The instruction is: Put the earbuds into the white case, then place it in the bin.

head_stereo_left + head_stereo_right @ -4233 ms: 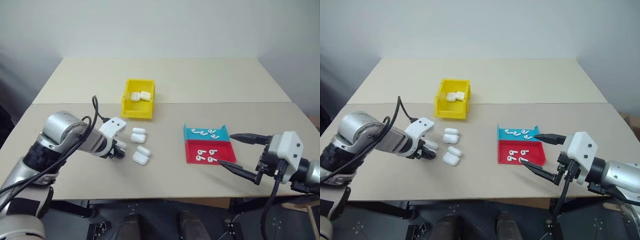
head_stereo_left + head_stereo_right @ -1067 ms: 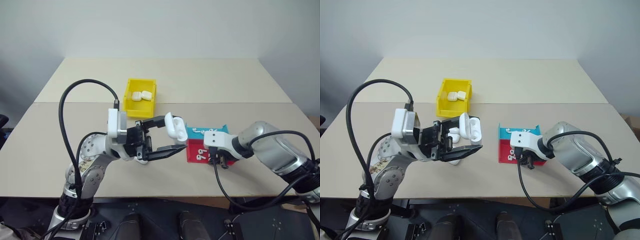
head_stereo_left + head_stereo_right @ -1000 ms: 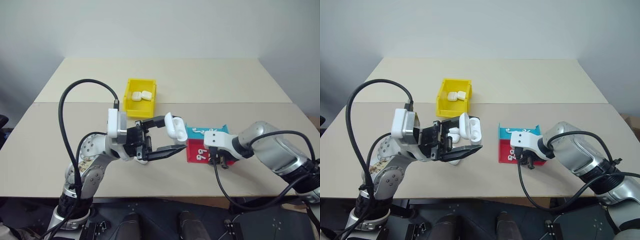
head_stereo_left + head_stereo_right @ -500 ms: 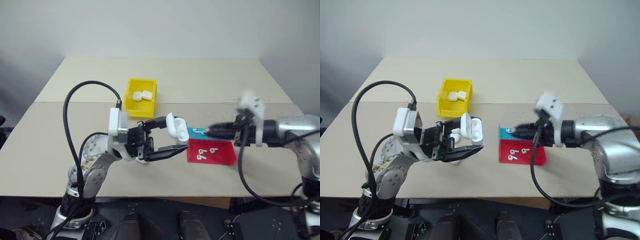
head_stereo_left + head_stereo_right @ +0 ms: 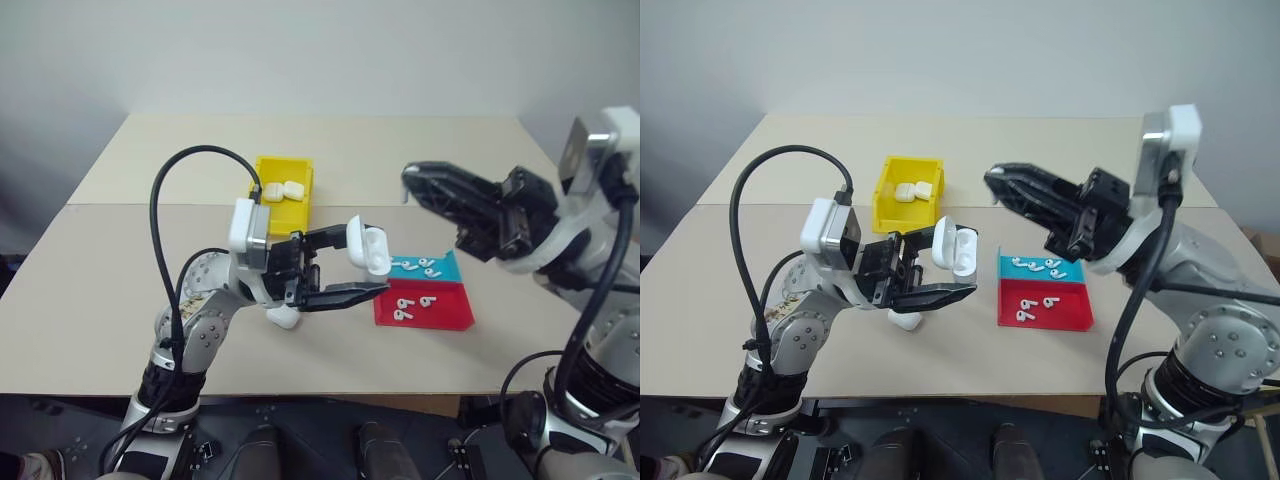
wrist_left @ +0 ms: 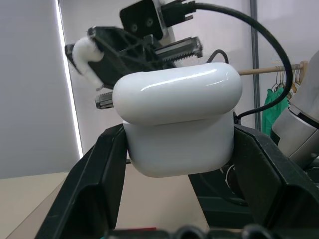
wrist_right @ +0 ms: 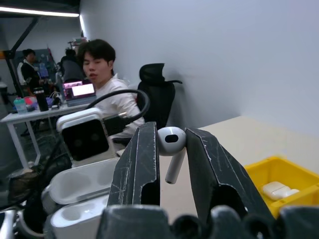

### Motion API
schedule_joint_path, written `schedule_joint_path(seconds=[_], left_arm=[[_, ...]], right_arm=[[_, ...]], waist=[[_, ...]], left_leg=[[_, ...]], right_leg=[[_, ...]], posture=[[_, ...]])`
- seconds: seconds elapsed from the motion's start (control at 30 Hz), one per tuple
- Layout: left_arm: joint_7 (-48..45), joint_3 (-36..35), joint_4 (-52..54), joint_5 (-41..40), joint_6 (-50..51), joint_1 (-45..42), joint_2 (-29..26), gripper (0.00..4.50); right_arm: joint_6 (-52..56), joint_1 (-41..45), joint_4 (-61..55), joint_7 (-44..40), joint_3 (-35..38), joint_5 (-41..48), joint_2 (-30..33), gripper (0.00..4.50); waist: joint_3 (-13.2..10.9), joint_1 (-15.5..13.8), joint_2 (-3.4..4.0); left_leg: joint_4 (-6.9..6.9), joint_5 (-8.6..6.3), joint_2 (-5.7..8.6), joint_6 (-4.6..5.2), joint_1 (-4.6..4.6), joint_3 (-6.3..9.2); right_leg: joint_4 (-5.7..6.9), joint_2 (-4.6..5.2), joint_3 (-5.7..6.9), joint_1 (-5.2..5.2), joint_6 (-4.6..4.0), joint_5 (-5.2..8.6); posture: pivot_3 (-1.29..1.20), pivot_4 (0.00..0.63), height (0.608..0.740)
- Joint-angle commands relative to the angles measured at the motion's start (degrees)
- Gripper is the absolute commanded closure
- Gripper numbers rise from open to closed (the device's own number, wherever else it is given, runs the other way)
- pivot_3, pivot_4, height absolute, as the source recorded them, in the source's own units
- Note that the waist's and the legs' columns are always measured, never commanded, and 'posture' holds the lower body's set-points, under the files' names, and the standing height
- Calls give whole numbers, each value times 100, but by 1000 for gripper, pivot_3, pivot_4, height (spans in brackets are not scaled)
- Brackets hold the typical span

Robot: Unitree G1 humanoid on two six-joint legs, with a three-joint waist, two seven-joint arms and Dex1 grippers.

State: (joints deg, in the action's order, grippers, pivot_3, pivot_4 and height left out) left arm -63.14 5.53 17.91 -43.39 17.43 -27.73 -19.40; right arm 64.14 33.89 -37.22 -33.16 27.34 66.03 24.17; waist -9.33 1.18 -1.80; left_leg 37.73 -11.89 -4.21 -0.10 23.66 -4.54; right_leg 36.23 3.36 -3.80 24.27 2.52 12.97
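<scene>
My left gripper (image 5: 368,260) is shut on a white case (image 5: 370,247) and holds it above the table with its lid open; the case (image 6: 177,119) sits between the black fingers. My right gripper (image 5: 408,176) hangs raised to the right of the case and points left toward it. It is shut on one earbud (image 7: 171,149), pinched between its fingertips. More earbuds (image 5: 402,312) lie in the red tray and others (image 5: 425,265) in the teal tray. The yellow bin (image 5: 880,195) stands behind the left gripper with two cases (image 5: 280,190) inside.
The red tray (image 5: 450,318) and teal tray (image 5: 448,270) sit one behind the other right of centre. A loose case (image 5: 905,320) lies on the table under the left gripper. A seated person (image 7: 107,94) is in the room beyond, in the right wrist view.
My right gripper has lifted off the red tray with an earbud and swung up and left toward the case. The left gripper has risen from the table and turned, holding the open case.
</scene>
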Motion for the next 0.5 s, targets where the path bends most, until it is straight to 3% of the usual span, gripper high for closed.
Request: schedule_joint_path(seconds=[0.03, 0.5], left_arm=[[-27, -41, 92, -2, -102, -124, 50, 1414], [-25, -28, 144, 34, -59, -103, 57, 1414]], right_arm=[[-320, -188, -256, 236, -147, 411, 174, 3879], [-1287, -535, -285, 525, -663, 763, 710, 3879]], waist=[[0, -1, 0], [0, -4, 0]], left_leg=[[0, 0, 0, 0, 5, 3], [0, 0, 0, 1, 10, 7]], right_leg=[[-5, 0, 2, 0, 2, -2], [-15, 0, 5, 0, 10, -1]], posture=[[0, 150, 740], [0, 150, 740]])
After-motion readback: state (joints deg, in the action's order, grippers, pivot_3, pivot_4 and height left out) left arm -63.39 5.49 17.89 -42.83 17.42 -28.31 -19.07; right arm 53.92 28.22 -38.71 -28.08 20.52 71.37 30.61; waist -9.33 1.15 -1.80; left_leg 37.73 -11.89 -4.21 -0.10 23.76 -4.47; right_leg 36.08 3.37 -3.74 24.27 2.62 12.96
